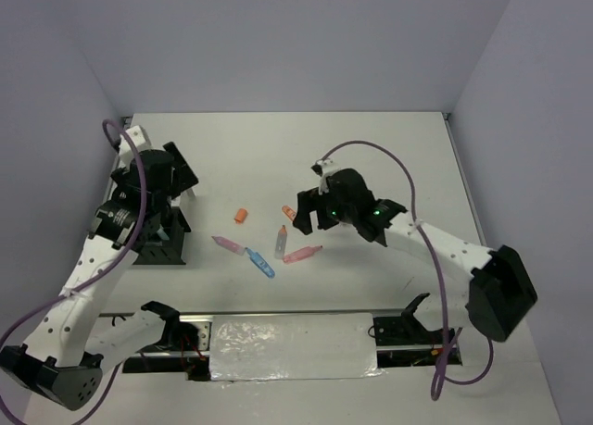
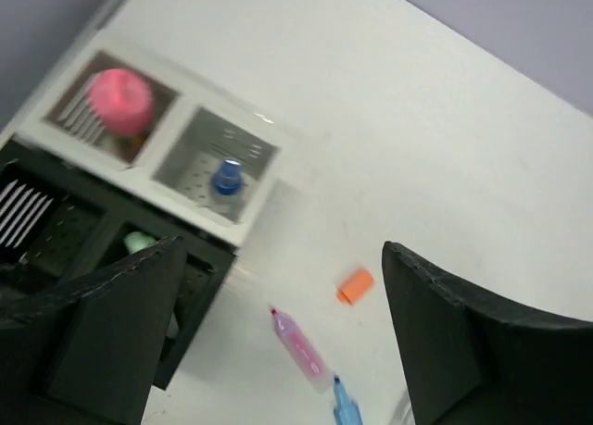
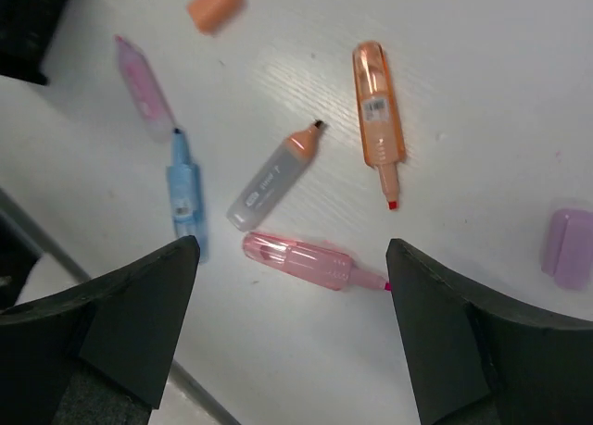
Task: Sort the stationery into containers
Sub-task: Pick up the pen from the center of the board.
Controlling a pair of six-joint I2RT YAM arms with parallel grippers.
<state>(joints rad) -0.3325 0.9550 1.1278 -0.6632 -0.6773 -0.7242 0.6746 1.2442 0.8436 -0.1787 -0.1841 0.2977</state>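
The organizer [image 2: 176, 119] sits far left on the table [image 1: 371, 147]. One white compartment holds a pink-capped tube [image 2: 120, 101], the next a blue-capped bottle [image 2: 225, 178], and a black one holds a green item [image 2: 139, 243]. The left gripper [image 2: 283, 258] and right gripper [image 3: 289, 254] both gape, empty. Only the right wrist view shows the purple cap [image 3: 567, 249] — near the loose highlighters [image 3: 378, 110].

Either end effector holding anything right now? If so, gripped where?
Nothing is held. The left end effector and the right end effector are both open, with nothing clamped.
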